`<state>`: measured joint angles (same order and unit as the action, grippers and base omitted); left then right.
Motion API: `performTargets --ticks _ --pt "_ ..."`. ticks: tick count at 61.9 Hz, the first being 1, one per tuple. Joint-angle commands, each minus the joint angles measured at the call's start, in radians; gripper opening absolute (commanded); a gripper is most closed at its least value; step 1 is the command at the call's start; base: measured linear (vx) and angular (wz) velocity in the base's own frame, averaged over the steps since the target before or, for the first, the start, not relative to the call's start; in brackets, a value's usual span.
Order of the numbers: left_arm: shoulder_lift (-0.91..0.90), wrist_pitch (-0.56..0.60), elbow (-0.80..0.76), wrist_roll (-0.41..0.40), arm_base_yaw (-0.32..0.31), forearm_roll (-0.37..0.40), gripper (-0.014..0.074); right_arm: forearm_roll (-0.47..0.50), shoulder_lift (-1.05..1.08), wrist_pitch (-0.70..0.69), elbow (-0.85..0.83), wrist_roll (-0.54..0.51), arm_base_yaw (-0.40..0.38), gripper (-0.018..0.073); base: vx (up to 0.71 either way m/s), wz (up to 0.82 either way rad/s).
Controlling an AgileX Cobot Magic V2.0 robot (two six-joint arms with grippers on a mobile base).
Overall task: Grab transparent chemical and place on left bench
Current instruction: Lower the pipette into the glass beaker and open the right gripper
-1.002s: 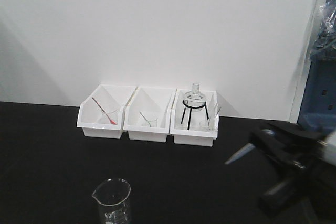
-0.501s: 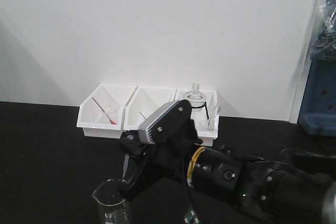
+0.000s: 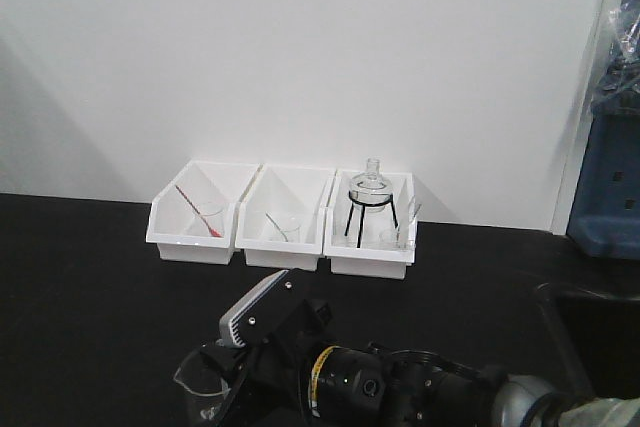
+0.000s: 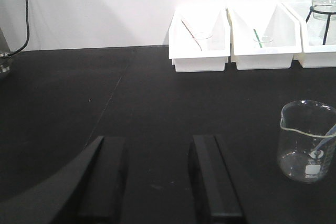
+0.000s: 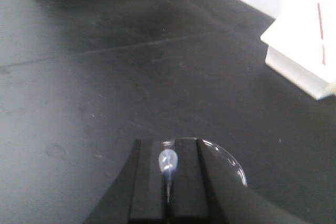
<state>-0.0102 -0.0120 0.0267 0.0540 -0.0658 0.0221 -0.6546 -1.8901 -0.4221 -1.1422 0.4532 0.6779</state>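
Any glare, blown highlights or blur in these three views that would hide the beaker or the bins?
Front view: soft overall, the beaker partly hidden behind the right arm, dim against the black bench. Left wrist view: the white bins are overexposed, the beaker is clear, the left gripper is dark and near. Right wrist view: the bin corner is blown out; the right gripper covers most of the beaker rim.

Right hand (image 5: pixel 167 182) pinched closed, reaching low; left hand (image 4: pixel 157 177) spread apart.

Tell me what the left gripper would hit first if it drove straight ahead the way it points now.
Probably nothing nearby: the open left gripper faces bare black bench, then the white wall. The beaker sits off to its right.
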Motion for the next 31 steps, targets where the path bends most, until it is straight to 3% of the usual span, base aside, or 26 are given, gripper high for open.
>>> performTargets --ticks 1,13,18,31 --pt "-0.019 0.078 0.016 -0.008 -0.002 0.001 -0.0003 0.031 0.039 -0.061 -0.036 -0.012 -0.004 0.0211 0.00 0.00" --pt "-0.019 0.078 0.016 -0.008 -0.002 0.001 -0.0003 0.032 0.051 -0.046 -0.036 -0.012 -0.004 0.0532 0.00 0.00" --pt "-0.019 0.078 0.016 -0.008 -0.002 0.001 -0.0003 0.032 0.069 -0.041 -0.036 -0.010 -0.004 0.0624 0.00 0.00" --pt "-0.019 0.078 0.016 -0.008 -0.002 0.001 -0.0003 0.028 0.310 0.151 0.032 0.019 -0.005 0.0632 0.00 0.00"
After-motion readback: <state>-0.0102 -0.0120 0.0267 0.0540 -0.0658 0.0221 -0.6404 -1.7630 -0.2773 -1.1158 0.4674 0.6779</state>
